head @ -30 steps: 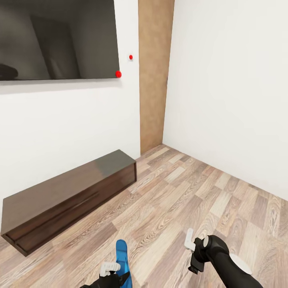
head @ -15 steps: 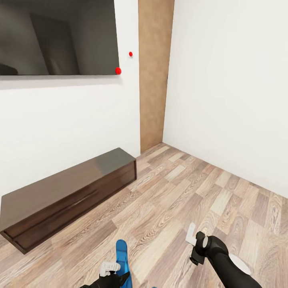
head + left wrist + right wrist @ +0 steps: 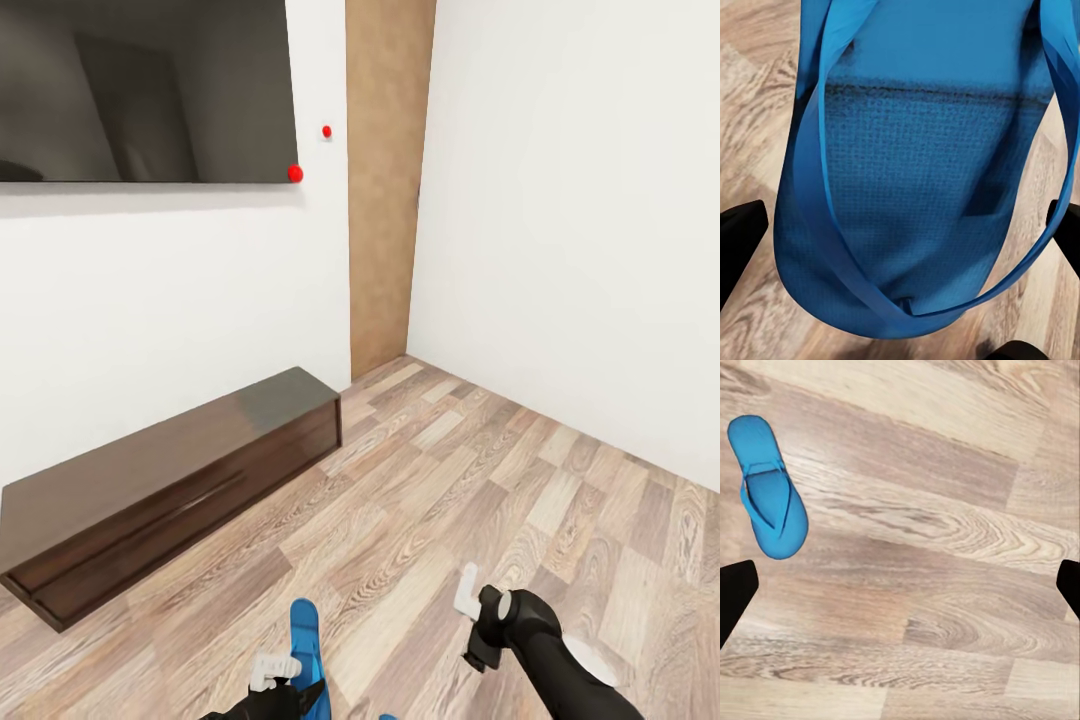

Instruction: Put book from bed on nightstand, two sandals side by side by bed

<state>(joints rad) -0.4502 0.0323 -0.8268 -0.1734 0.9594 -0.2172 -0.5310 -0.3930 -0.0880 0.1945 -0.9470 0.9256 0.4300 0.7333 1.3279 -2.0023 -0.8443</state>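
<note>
One bright blue sandal [image 3: 305, 640] sticks up from my left gripper [image 3: 290, 675] at the lower edge of the head view. In the left wrist view that sandal [image 3: 922, 135] spans the space between the black fingertips [image 3: 739, 232], which are shut on it. My right gripper [image 3: 472, 620] hangs open over the plank floor, its fingers wide apart in the right wrist view [image 3: 900, 585]. A second blue sandal [image 3: 766, 487] appears to lie flat on the floor off to one side of it. The book, the bed and the nightstand are out of view.
A long dark glossy bench unit [image 3: 170, 480] stands along the white wall under a wall-mounted black screen [image 3: 140, 90]. A brown door panel [image 3: 385, 180] fills the room corner. Open plank floor [image 3: 520, 480] stretches ahead and to the right.
The head view has dipped slightly, so the screen sits higher in the picture. My right gripper has drifted a little to the left. The left gripper still holds the sandal.
</note>
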